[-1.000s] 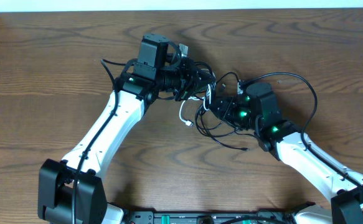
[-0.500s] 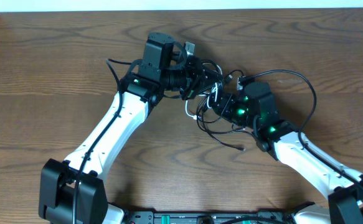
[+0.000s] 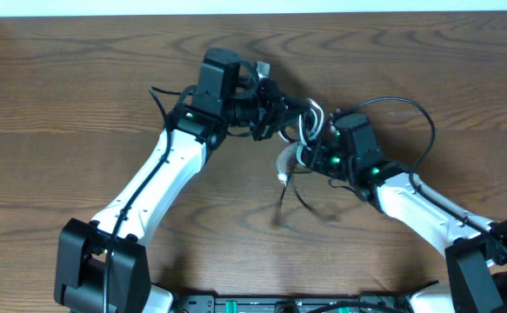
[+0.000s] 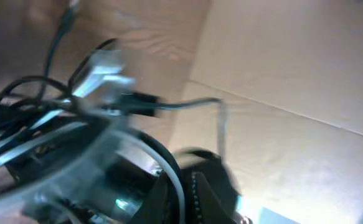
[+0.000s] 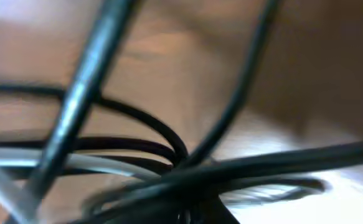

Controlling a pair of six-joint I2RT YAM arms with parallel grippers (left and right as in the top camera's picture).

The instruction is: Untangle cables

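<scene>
Cables: bunching in one dark knot (image 3: 303, 130) between the two grippers, near the middle of the table (image 3: 79, 87) and a little toward its far edge
White cord: showing as a pale blur (image 3: 285, 162) just under the knot, on the near side
Black strands: trailing (image 3: 298, 193) from the knot toward the near edge, smeared and thin
Left gripper: reaching (image 3: 281, 115) into the knot from the left; its fingers are clenched on the cords
Right gripper: reaching (image 3: 312, 149) into the knot from the right, close beside the left one; its jaws have just shut on the cables
Left wrist view: blurred cables (image 4: 38, 106) are crowding the left side, a pale plug (image 4: 106, 65) is sticking out above them, and one dark cord is running off to the right
Right wrist view: black cables (image 5: 169, 149) are crossing right against the lens, too blurred to sort
Arm cable: looping (image 3: 427, 122) wide behind the right arm, apart from the knot
</scene>
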